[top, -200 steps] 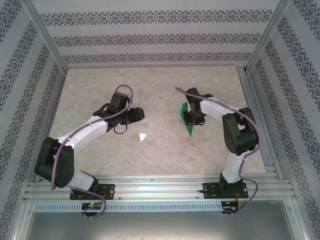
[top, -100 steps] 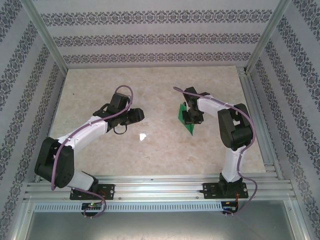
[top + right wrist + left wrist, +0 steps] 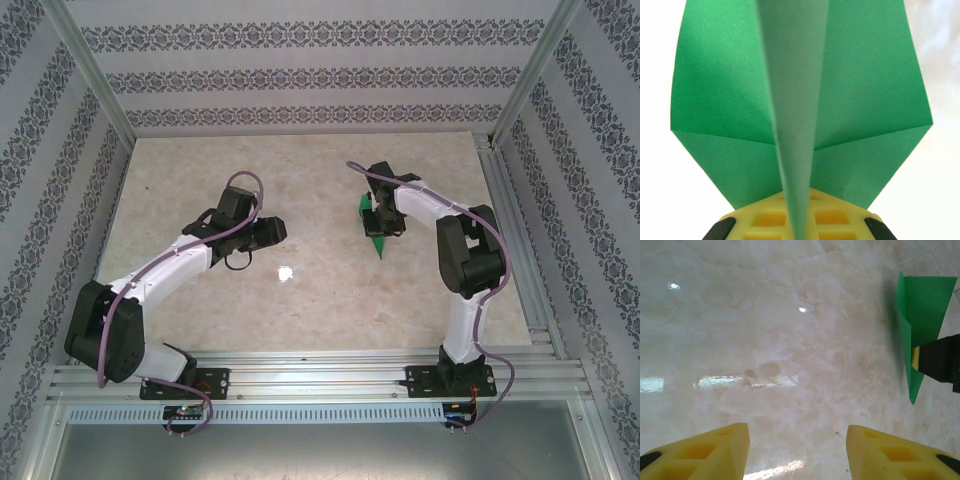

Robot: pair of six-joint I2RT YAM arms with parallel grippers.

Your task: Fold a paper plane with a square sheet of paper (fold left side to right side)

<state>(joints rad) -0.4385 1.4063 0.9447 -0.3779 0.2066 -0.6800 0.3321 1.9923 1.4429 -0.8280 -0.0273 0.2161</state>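
The square sheet of paper now stands as a pointed green paper plane [image 3: 380, 245], right of the table's middle. My right gripper [image 3: 383, 218] is shut on its centre crease. In the right wrist view the plane [image 3: 865, 85] spreads both wings above the yellow fingers [image 3: 765, 220], and its keel runs down between them at the right gripper [image 3: 799, 222]. My left gripper [image 3: 272, 230] hovers left of centre, open and holding nothing. Its left wrist view has the left gripper [image 3: 797, 440] over bare table, with the plane [image 3: 920, 305] at the right edge.
The marble-look table [image 3: 300, 170] is fenced by patterned walls, with a metal rail [image 3: 510, 230] along the right side. There is free surface between the two grippers and at the back.
My right gripper has closed on the plane and carried it a little toward the far side, so the paper now looks narrower from above. The left arm has hardly moved.
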